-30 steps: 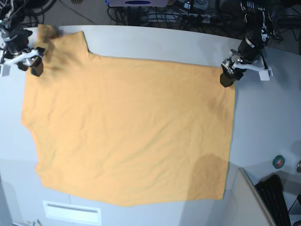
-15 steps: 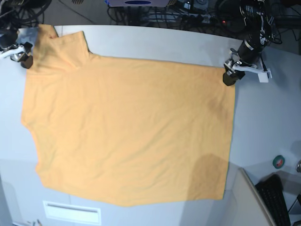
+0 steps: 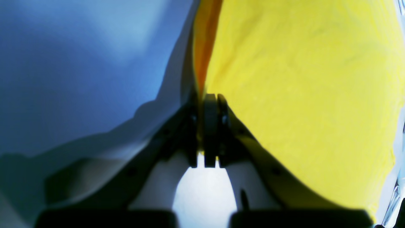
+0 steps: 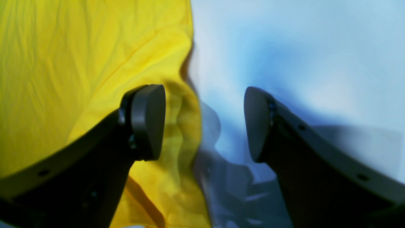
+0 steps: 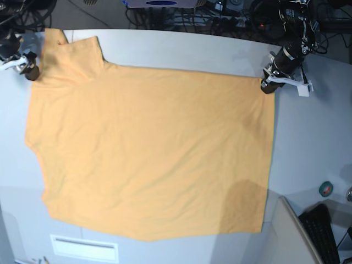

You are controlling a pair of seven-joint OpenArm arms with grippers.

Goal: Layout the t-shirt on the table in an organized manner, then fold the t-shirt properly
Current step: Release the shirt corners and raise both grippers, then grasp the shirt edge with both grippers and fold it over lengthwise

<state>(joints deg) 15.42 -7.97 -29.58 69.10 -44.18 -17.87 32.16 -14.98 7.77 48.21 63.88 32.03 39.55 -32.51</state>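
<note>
Base view, left to right. The right pincer (image 5: 30, 70) is sitting at the far-left rim of the table (image 5: 181, 47), just beside the sleeve of the t-shirt (image 5: 148, 154). In the right wrist view its fingers (image 4: 148, 122) are standing wide apart, one over the rumpled sleeve edge, the other over bare table; nothing is being held. The t-shirt is lying spread flat over most of the table, the sleeve toward the far left, the straight hem along the right.

At the far-right corner of the cloth the left pincer (image 5: 268, 86) is pressing down on the hem corner. The left wrist view shows its jaws closed together on the edge of the t-shirt (image 3: 300, 95), with only a thin lip of cloth caught between them.

Risks, as judged:
- The left hold is looking shallow; a quick pull may be slipping the corner free.
- With only one corner clamped, lifting now would be dragging the shirt askew and wrinkling the flat layout.
- The right pincer is straddling the sleeve edge, so closing here may be catching very little cloth, or none.

Containers: none is showing on the table; nothing is being held in anything.
</note>
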